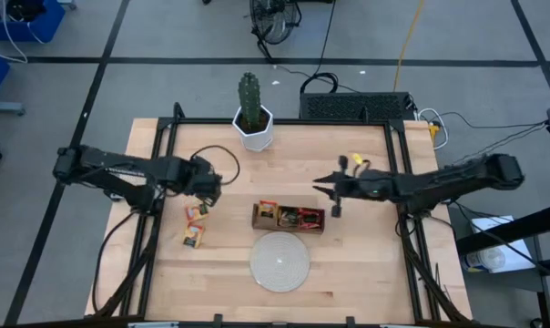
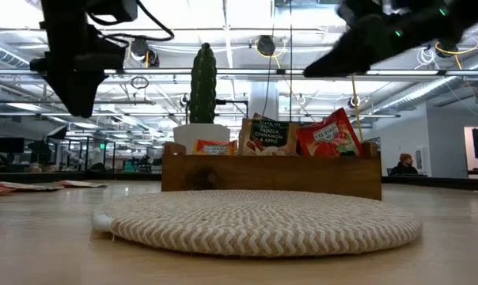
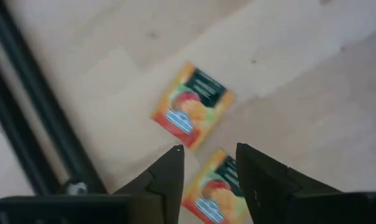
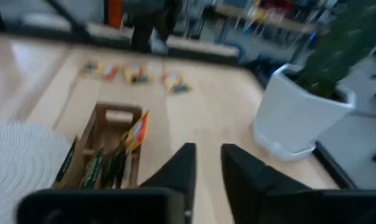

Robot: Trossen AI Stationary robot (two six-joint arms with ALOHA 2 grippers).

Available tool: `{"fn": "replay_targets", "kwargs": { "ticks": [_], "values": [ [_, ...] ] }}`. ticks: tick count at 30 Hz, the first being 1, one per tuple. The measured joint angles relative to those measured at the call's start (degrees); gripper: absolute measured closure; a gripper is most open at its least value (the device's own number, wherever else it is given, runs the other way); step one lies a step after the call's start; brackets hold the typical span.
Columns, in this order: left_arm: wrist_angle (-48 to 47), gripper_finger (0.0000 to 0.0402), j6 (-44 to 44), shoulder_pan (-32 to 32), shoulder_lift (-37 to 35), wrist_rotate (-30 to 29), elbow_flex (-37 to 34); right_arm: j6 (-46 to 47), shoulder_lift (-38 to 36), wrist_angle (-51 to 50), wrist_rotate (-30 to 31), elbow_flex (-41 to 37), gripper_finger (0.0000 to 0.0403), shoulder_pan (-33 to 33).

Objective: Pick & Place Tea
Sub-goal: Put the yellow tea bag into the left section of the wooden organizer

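**Inspector:** On the left side of the tabletop [image 1: 348, 273], the left arm reaches in from the edge. Its left end effector [image 1: 205, 189] hangs above two loose tea sachets [image 1: 195, 225] and points down at them. The left wrist view shows one orange-yellow sachet [image 3: 192, 106] lying flat and clear of the fingers [image 3: 169, 180]. A second sachet [image 3: 214, 193] sits directly under the gap between them. The jaws stand apart and hold nothing.

**Clerk:** And the right arm?

**Inspector:** It stretches in from the right edge, held level above the surface. The right end effector [image 1: 335, 193] hovers just beyond the right end of the wooden tray [image 1: 288, 218], toward the back of the tabletop. In the right wrist view its fingers [image 4: 182, 165] show a narrow gap with nothing between them.

**Clerk:** Where is the rest of the tea?

**Inspector:** Several sachets stand upright in the tray: orange, brown and red wrappers show above its front wall in the low view. The woven disc [image 1: 279, 261] lies just in front of the tray. A potted cactus [image 1: 251, 112] stands at the back edge.
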Motion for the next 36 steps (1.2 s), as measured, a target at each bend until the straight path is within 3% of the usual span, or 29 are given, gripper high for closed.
{"fn": "replay_targets", "kwargs": {
  "ticks": [4,9,15,22,27,36],
  "values": [
    [3.1,0.023,5.5,4.3,-0.6,7.6,0.0,1.3,-5.9,13.6,0.0,-10.9,0.0283,-0.4],
    [4.6,0.0218,6.3,8.9,-0.7,14.9,-2.2,2.3,-10.6,27.0,0.0,-20.8,0.0206,0.5],
    [6.4,0.0225,7.1,11.7,-0.6,17.8,-10.2,0.0,-15.5,33.3,0.0,-24.8,0.0148,1.8],
    [19.0,0.0237,18.9,13.0,-0.6,17.1,-17.9,0.6,-19.4,26.5,0.5,-25.1,0.0119,2.4],
    [23.8,0.0248,23.8,16.6,-0.6,17.9,-21.3,1.9,-23.1,21.8,4.8,-25.1,0.0113,2.3],
    [28.5,0.0265,32.2,22.0,-0.6,18.9,-22.3,6.6,-29.2,25.1,4.7,-31.4,0.0123,1.1]
  ]
}}
